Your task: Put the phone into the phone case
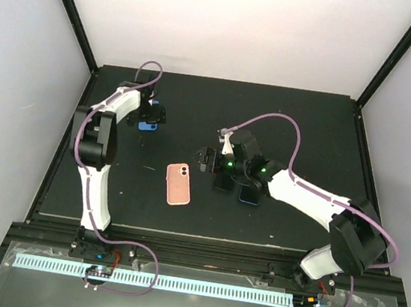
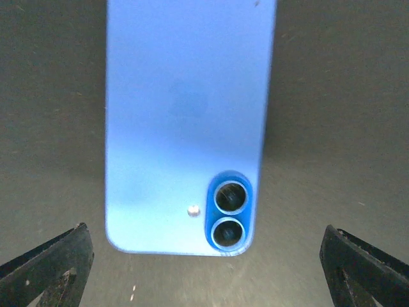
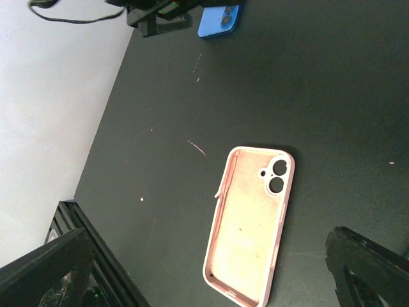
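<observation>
The blue phone (image 2: pixel 185 115) lies back up on the black table, its two camera lenses at the near end. It also shows at the far left in the top view (image 1: pixel 149 124). My left gripper (image 2: pixel 204 268) is open and hovers over the phone's lens end, one finger at each side, touching nothing. The pale pink phone case (image 3: pixel 250 224) lies hollow side up mid-table, with its camera cutout at the far corner. It shows in the top view (image 1: pixel 178 183) too. My right gripper (image 3: pixel 208 256) is open and empty, above and just right of the case.
The table's left edge and the white side wall (image 3: pixel 57 96) run to the left of the phone. A black frame rail (image 1: pixel 200 255) runs along the near edge. A dark, blue-edged object (image 1: pixel 250 196) sits under the right arm.
</observation>
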You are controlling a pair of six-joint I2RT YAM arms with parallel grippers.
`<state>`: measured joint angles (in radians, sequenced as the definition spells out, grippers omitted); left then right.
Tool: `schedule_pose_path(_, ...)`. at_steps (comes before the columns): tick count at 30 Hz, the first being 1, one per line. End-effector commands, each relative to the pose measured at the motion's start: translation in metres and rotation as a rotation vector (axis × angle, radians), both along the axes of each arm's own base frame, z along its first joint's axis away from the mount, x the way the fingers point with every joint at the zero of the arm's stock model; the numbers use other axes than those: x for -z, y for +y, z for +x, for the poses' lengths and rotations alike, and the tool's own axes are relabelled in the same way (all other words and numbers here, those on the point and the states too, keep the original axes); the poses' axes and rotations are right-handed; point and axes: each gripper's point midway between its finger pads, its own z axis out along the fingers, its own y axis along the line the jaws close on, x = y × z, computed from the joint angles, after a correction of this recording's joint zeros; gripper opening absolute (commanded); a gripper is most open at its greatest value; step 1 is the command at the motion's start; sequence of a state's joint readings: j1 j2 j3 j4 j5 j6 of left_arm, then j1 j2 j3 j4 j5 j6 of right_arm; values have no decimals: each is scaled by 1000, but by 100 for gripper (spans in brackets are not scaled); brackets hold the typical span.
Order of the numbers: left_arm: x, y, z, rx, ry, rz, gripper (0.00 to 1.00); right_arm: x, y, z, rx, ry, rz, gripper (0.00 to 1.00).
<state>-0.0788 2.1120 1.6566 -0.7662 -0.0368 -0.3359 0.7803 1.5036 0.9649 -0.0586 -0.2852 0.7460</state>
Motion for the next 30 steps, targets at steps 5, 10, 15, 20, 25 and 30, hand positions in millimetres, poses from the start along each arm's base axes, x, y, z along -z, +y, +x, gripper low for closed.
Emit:
schedule_pose_path(5, 36, 7, -4, 9, 117, 17, 99, -24, -11, 11, 22, -80, -11, 100)
schedule_pose_path(10, 42, 8, -2, 4, 129, 10, 98, -23, -10, 12, 30, -68, 2, 100)
schedule_pose_path(15, 43, 8, 4, 17, 137, 7, 94, -20, -13, 13, 40, -60, 0, 100)
schedule_pose_path(20, 42, 9, 6, 17, 142, 9, 85, -20, -18, 14, 51, -58, 2, 100)
schedule_pose_path(25, 44, 6, -1, 17, 169, -5, 74, -31, -24, 15, 61, -91, -1, 100)
schedule_pose_path(30, 41, 3, -18, 22, 185, -22, 68, -32, -33, 14, 73, -107, -29, 100)
